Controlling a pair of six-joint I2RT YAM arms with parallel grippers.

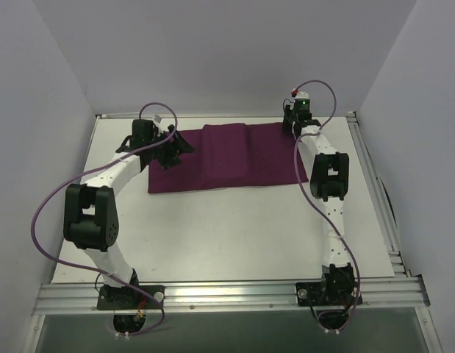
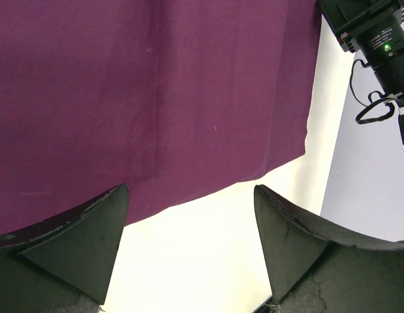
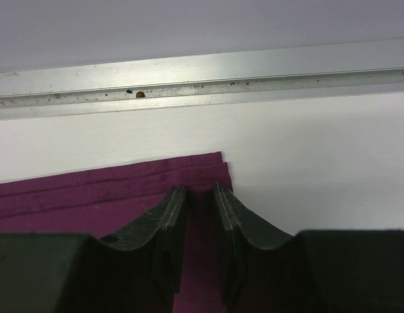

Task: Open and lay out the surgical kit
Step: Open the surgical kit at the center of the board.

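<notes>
Top external view: I see the white table (image 1: 234,228) filling the middle of the frame, with the cloth wrap (image 1: 227,158) lying folded flat across its upper centre. The left gripper (image 1: 172,151) hangs at the wrap's left edge, jaws spread wide and holding nothing. The right gripper (image 1: 295,126), at the wrap's upper right corner, is pinched onto the layered cloth edge, as my right wrist view shows.
</notes>
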